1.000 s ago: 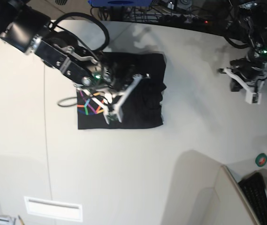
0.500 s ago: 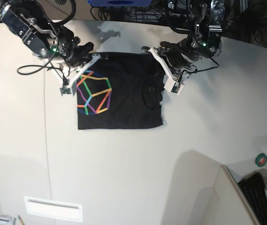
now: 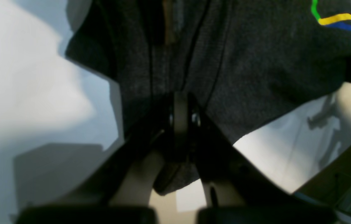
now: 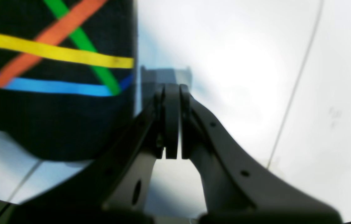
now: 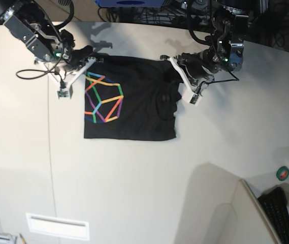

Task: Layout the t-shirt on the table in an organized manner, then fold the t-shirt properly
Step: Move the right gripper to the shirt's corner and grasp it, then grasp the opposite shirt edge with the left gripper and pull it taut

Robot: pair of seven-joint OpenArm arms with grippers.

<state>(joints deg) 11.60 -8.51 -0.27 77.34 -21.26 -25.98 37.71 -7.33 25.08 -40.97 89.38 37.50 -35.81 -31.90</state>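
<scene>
Now t-shirt (image 5: 134, 101) flat between left tool (image 5: 184, 80) and right tool (image 5: 75, 76).

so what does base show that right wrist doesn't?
Only base: the whole t-shirt laid flat, the left hand at its far right corner, a green-and-red roll and a keyboard at lower right.

Only right wrist: the right hand shut close up, nothing between its fingers, just off the fabric edge.

Both: the multicoloured print and the table with its seam line.
</scene>
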